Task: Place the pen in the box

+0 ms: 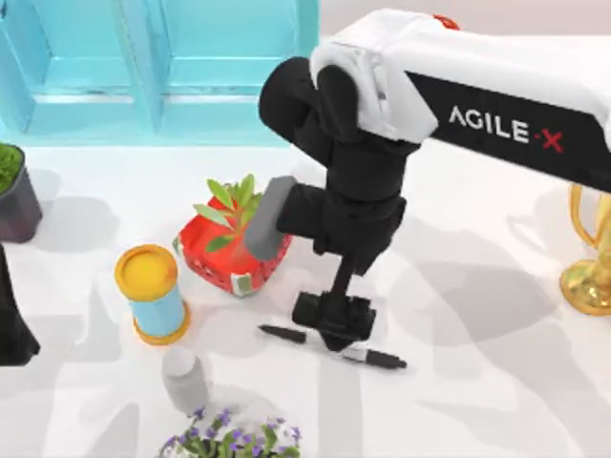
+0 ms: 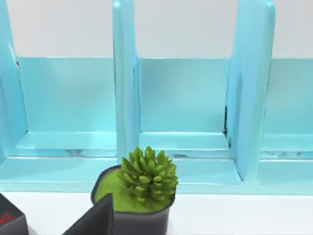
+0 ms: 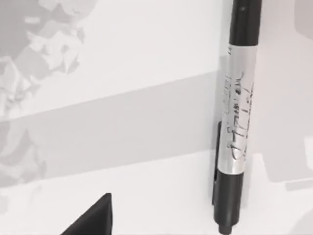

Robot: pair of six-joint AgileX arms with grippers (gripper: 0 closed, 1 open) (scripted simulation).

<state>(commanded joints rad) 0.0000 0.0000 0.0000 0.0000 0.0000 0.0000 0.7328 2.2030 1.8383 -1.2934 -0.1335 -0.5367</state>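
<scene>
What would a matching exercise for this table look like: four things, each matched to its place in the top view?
Things:
1 pen
2 red planter
3 yellow-lidded can
4 turquoise box

Places:
A back left of the table
B under the right gripper
C left of the red planter
D between the can and the right arm

Pairs: 1-B, 2-D, 3-C, 4-A

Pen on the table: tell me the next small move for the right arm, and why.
Probably lower the right gripper straight down and close it on the pen. The pen lies flat on the white table, its middle hidden under the gripper in the top view. The right wrist view shows the pen lying bare, nothing gripping it. The blue box sits at the back left.
</scene>
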